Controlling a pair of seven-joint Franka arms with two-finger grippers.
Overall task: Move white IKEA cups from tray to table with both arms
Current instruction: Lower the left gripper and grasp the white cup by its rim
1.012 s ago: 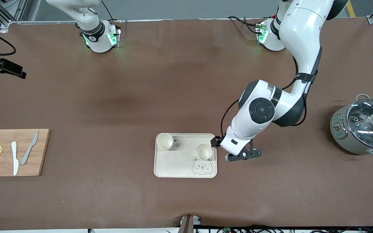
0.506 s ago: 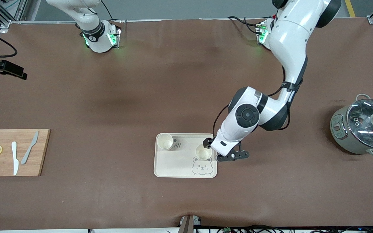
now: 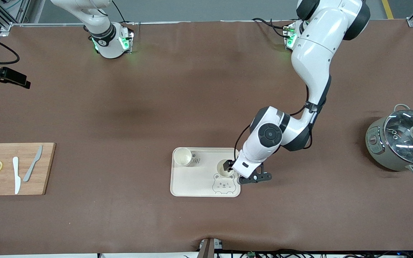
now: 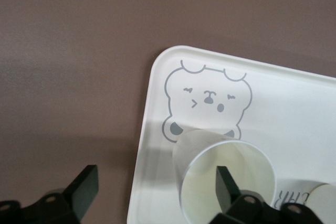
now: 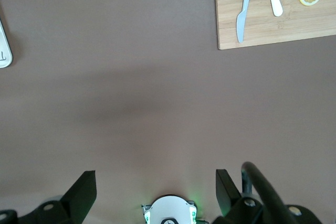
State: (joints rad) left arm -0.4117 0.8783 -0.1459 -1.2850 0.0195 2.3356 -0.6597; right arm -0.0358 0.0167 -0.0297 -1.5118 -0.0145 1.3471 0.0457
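Note:
Two white IKEA cups stand upright on the bear-printed cream tray (image 3: 195,182). One cup (image 3: 183,156) is at the tray corner toward the right arm's end. The other cup (image 3: 223,170) (image 4: 210,156) stands just above the bear print. My left gripper (image 3: 232,167) (image 4: 155,184) is open and is above this cup's wall. One finger (image 4: 224,182) is above the cup's opening. The other finger (image 4: 84,187) is outside it, over the brown table past the tray's rim. My right gripper (image 5: 155,190) is open and empty, high above bare table, at the left edge of the front view.
A wooden cutting board (image 3: 16,168) (image 5: 273,14) with two lemon slices, a white knife and a grey knife lies at the right arm's end. A grey pot with a glass lid (image 3: 403,141) stands at the left arm's end. The right arm (image 3: 100,32) waits.
The left arm has swung from beside the tray toward the right arm's end and lowered, so one finger now sits above the cup by the bear print. The right arm has not moved.

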